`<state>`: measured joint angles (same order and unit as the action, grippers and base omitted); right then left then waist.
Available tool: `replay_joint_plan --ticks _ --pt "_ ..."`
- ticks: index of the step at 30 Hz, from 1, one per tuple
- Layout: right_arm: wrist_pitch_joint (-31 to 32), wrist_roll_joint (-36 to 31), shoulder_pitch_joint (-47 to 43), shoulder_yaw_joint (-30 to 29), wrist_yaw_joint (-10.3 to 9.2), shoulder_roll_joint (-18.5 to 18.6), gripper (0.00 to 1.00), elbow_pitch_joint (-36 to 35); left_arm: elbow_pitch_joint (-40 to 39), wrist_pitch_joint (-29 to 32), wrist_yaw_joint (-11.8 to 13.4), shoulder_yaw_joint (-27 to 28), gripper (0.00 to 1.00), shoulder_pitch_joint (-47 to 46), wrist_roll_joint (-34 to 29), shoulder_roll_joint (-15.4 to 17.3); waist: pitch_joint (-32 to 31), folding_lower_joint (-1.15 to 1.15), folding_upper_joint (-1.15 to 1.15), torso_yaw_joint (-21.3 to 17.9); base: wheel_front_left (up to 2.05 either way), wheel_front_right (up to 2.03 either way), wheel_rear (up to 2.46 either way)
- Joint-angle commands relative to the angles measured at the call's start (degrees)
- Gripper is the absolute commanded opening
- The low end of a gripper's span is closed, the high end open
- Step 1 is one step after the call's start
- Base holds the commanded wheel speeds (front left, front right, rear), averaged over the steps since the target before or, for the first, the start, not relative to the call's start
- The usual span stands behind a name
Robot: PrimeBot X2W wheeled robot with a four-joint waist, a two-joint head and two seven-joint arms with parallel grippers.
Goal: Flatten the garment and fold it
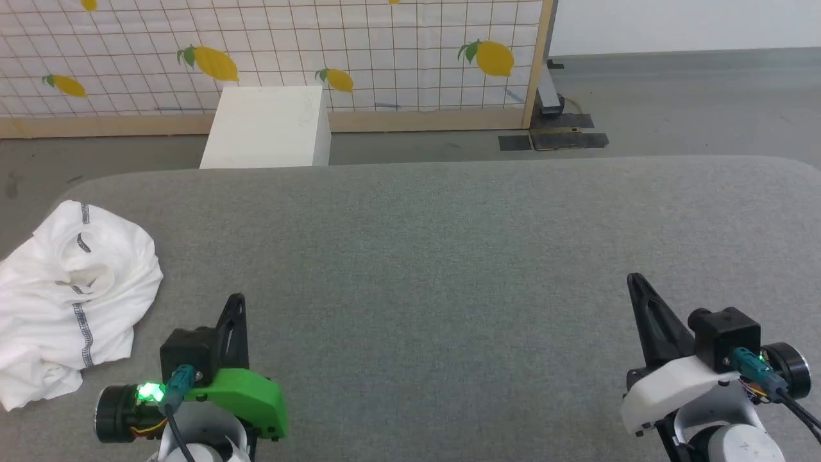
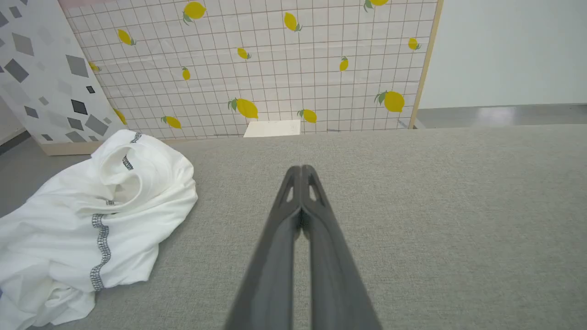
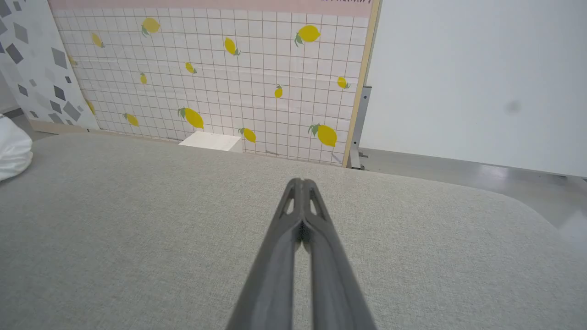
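Observation:
The garment [image 1: 70, 295], a white shirt with dark zigzag stitching, lies crumpled in a heap at the left edge of the grey padded table [image 1: 449, 256]. The left wrist view has the garment [image 2: 96, 215] at its left, and a corner of the garment [image 3: 11, 153] pokes into the right wrist view. My left gripper [image 1: 236, 301] hovers near the front of the table, just right of the heap, shut and holding nothing; its fingertips [image 2: 301, 170] press together. At the front right my right gripper [image 1: 635, 280] is shut too, far from the shirt, and its fingertips [image 3: 300, 183] meet.
A rigid white box [image 1: 266, 128] stands on the floor beyond the table's far edge. Behind it runs a lemon-patterned grid panel [image 1: 385, 51] in a wooden frame. Grey floor lies to the back right. The table's corners are rounded.

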<state>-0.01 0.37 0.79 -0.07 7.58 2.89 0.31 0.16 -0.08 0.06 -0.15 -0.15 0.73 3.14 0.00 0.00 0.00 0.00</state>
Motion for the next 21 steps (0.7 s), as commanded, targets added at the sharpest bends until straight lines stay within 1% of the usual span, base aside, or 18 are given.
replay_joint_plan --ticks 1,21 --pt "0.01 -0.37 -0.79 0.07 -0.09 -0.02 0.0 -0.31 -0.16 0.08 -0.06 0.15 0.0 0.15 -0.73 -0.26 0.0 0.0 0.0 0.0 0.0 0.0 0.0" --pt "0.01 -0.37 -0.79 0.07 -0.09 -0.02 0.0 -0.31 -0.16 0.08 -0.06 0.15 0.0 0.15 -0.73 -0.26 0.0 0.0 0.0 0.0 0.0 0.0 0.0"
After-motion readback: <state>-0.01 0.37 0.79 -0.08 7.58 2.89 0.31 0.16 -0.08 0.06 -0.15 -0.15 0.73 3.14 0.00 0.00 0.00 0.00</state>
